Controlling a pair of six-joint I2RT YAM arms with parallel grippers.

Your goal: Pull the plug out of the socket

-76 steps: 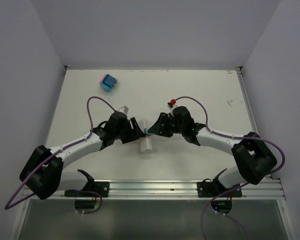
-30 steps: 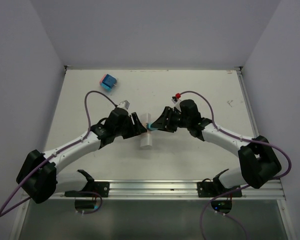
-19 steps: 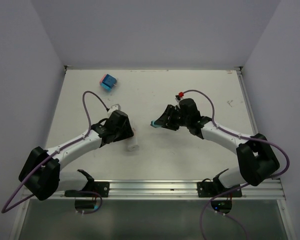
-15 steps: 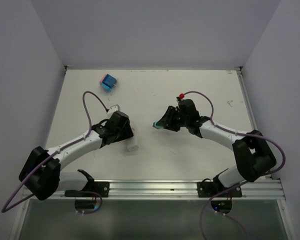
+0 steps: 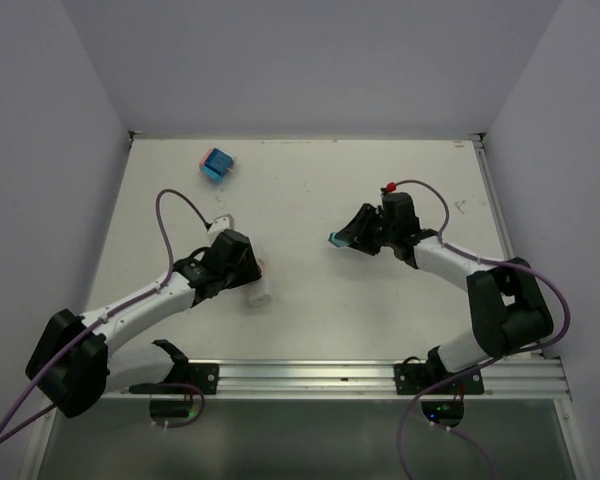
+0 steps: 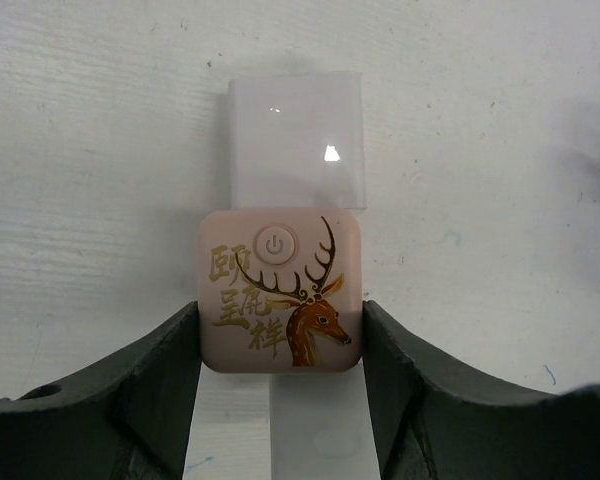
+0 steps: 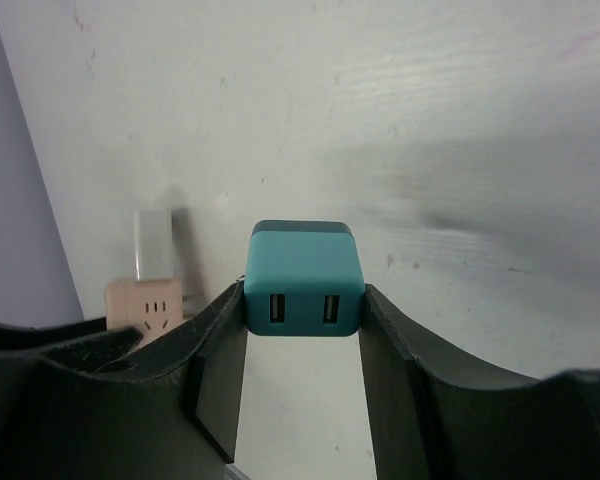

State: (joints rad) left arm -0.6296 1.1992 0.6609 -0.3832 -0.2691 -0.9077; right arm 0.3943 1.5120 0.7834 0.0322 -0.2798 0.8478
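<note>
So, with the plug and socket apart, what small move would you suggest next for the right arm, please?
Probably lower the right gripper to the table and open its fingers to release the teal plug. The plug sits clamped there, well apart from the pink socket held in the left gripper, so the pull looks done.

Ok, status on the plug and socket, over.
Left gripper shut on socket. Right gripper shut on plug, plug out, well apart from socket. Nothing in the way; blue block far left, clear of arms.
</note>
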